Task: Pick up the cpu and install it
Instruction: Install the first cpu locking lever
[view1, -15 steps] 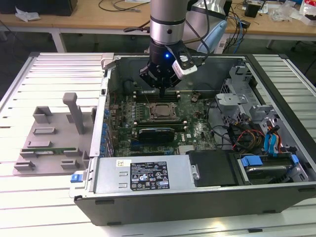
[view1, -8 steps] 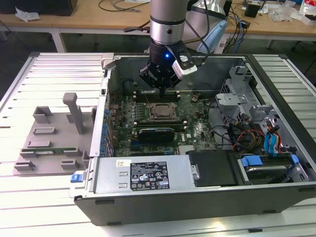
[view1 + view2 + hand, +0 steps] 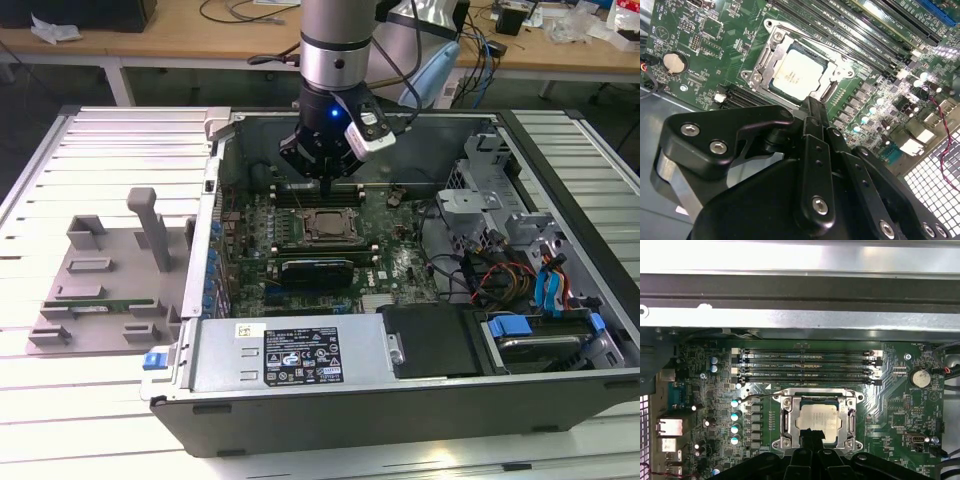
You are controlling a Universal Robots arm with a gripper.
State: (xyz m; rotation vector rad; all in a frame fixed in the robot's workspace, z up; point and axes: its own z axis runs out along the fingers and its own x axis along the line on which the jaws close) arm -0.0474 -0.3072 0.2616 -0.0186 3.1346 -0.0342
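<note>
The cpu (image 3: 327,226) is a silver square chip lying flat in the motherboard socket, inside a metal socket frame (image 3: 787,420). Both wrist views show its pale top, cpu (image 3: 797,74) and cpu (image 3: 816,421). My gripper (image 3: 325,185) hangs a little above the socket's far edge inside the open computer case. Its black fingertips (image 3: 812,107) are shut together and hold nothing. In the first wrist view the gripper (image 3: 813,437) overlaps the near edge of the chip.
Several memory slots (image 3: 805,365) run beside the socket. A black card (image 3: 315,268) sits on the board in front of it. A grey fixture (image 3: 100,280) lies at the exterior view's left, a power supply (image 3: 290,350) in front, and a drive cage with cables (image 3: 530,250) at the right.
</note>
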